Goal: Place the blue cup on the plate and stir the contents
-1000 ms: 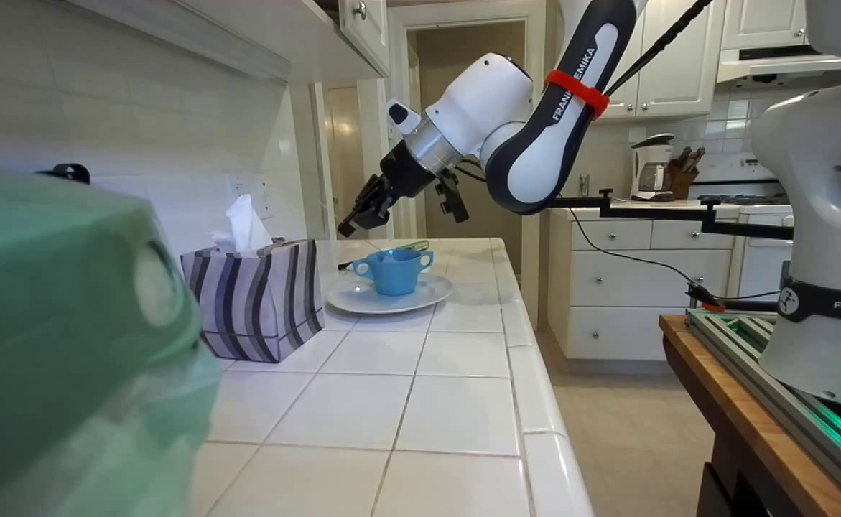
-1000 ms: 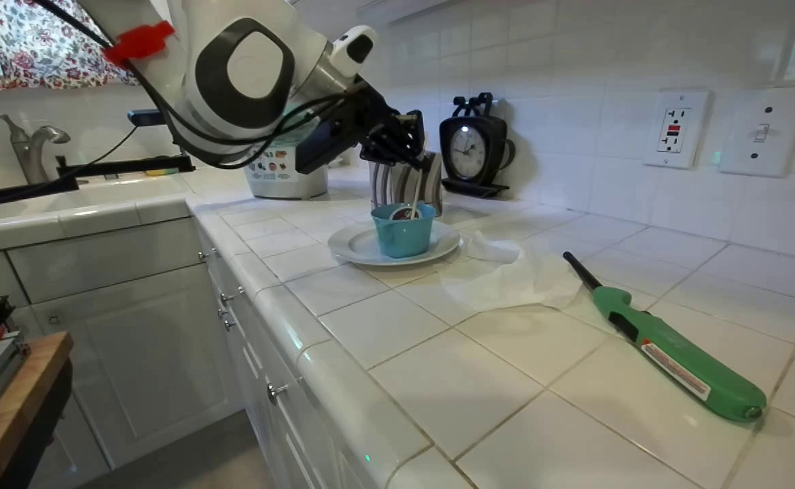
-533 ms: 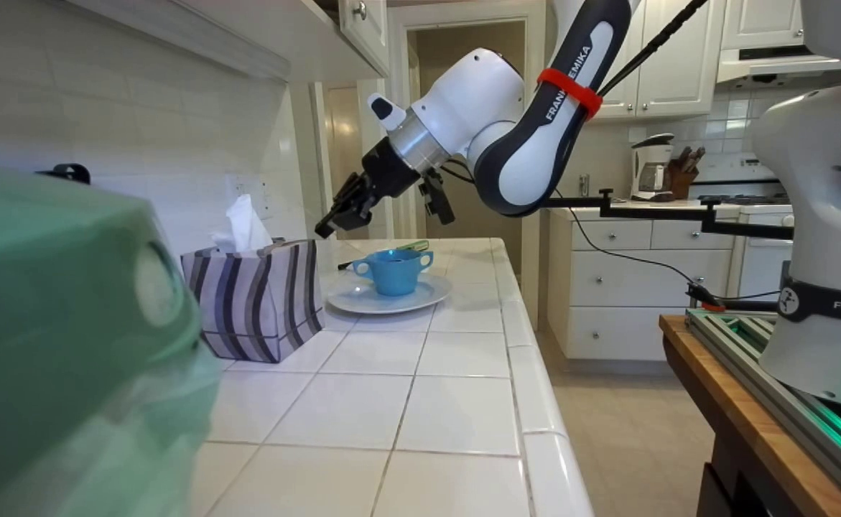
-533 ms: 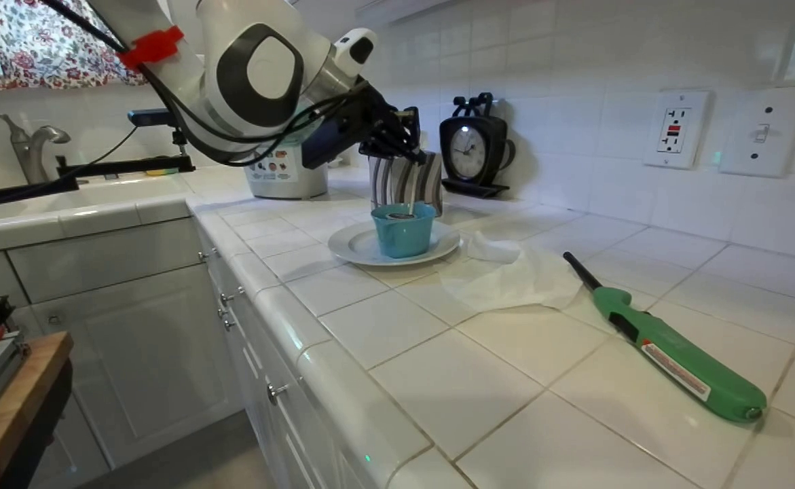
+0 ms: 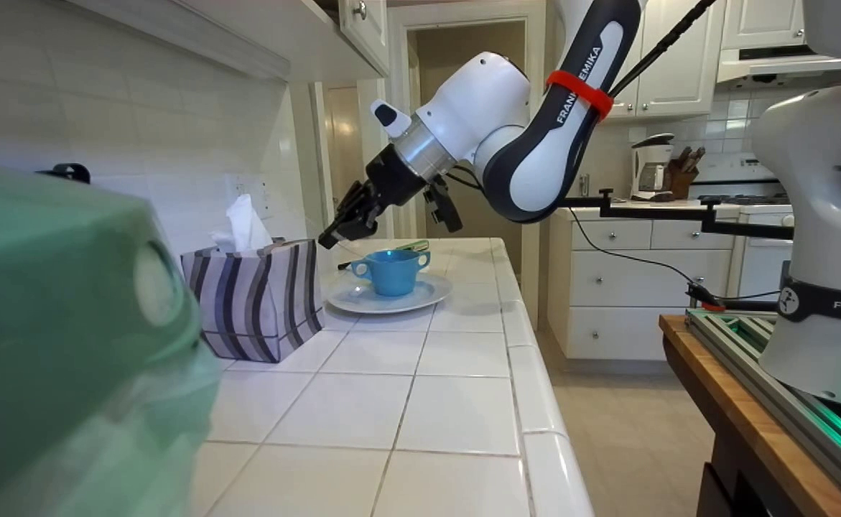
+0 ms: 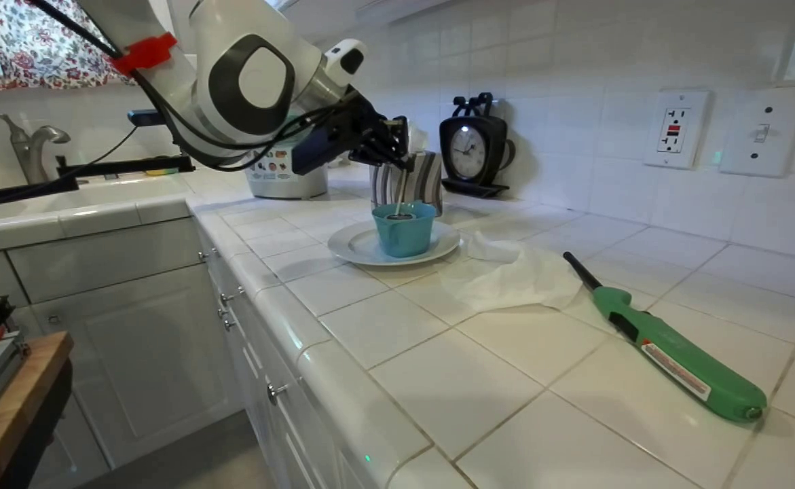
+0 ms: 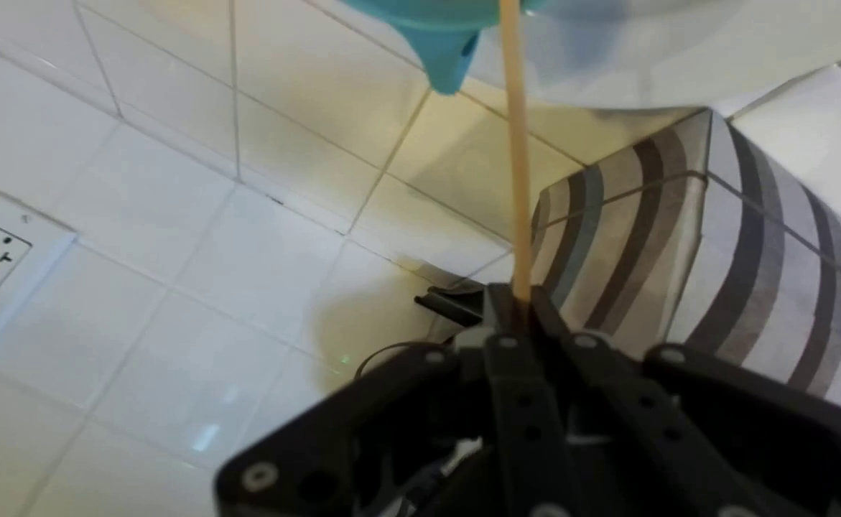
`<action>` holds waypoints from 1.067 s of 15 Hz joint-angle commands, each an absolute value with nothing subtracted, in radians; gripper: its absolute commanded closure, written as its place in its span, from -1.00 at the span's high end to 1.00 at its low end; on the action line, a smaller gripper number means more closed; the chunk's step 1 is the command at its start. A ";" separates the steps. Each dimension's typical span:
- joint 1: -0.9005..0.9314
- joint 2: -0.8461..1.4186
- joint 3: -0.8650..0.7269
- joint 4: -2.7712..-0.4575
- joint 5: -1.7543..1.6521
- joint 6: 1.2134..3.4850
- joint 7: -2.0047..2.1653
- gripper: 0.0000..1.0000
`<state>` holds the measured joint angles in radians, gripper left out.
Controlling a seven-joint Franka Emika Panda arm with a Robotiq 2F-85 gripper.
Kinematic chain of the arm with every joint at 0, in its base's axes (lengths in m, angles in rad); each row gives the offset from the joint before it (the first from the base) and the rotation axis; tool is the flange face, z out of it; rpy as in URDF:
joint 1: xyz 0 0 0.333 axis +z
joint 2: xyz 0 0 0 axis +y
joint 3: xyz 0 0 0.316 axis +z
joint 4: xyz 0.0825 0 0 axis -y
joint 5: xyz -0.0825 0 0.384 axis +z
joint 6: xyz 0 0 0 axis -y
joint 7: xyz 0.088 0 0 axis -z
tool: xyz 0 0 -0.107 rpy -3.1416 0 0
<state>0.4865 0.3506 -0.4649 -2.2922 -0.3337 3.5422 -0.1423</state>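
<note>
The blue cup stands upright on the white plate. Both also show in an exterior view, the cup and the plate. My gripper is above the cup, shut on a thin pale stick whose lower end is inside the cup. A small dark-and-white item shows inside the cup at the stick. In the wrist view the stick runs from the shut fingertips to the cup at the top edge. The stick's lower tip is hidden.
A striped tissue box stands close to the plate, beneath and beside my gripper. A black clock stands by the wall. A white tissue and a green lighter lie on the counter. A green container is in the foreground.
In both exterior views my gripper has shifted left, with the stick in it. The stick has moved across inside the cup, and the dark-and-white item sits lower. The cup has shifted very slightly.
</note>
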 commanded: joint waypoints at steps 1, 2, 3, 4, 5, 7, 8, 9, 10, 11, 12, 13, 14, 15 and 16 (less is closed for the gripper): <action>0.527 0.341 -0.501 -2.365 -0.288 3.688 -0.160 -0.97; 0.540 0.335 -0.511 -2.377 -0.280 3.687 -0.165 -0.97; 0.557 0.328 -0.525 -2.389 -0.271 3.682 -0.173 -0.97; 0.571 0.321 -0.538 -2.400 -0.263 3.681 -0.175 -0.97; 0.588 0.315 -0.555 -2.411 -0.250 3.679 -0.182 -0.97; 0.617 0.301 -0.591 -2.435 -0.230 3.676 -0.190 -0.97; 0.630 0.296 -0.612 -2.446 -0.224 3.675 -0.195 -0.97; 0.640 0.293 -0.631 -2.456 -0.217 3.676 -0.197 -0.97; 0.644 0.288 -0.646 -2.467 -0.219 3.677 -0.196 -0.97; 0.651 0.287 -0.665 -2.474 -0.217 3.676 -0.198 -0.97; 0.652 0.286 -0.679 -2.479 -0.221 3.678 -0.195 -0.97; 0.654 0.285 -0.692 -2.482 -0.226 3.678 -0.193 -0.97; 0.649 0.286 -0.699 -2.479 -0.234 3.677 -0.189 -0.97; 0.647 0.286 -0.707 -2.475 -0.241 3.674 -0.188 -0.97; 0.642 0.287 -0.711 -2.468 -0.248 3.670 -0.187 -0.97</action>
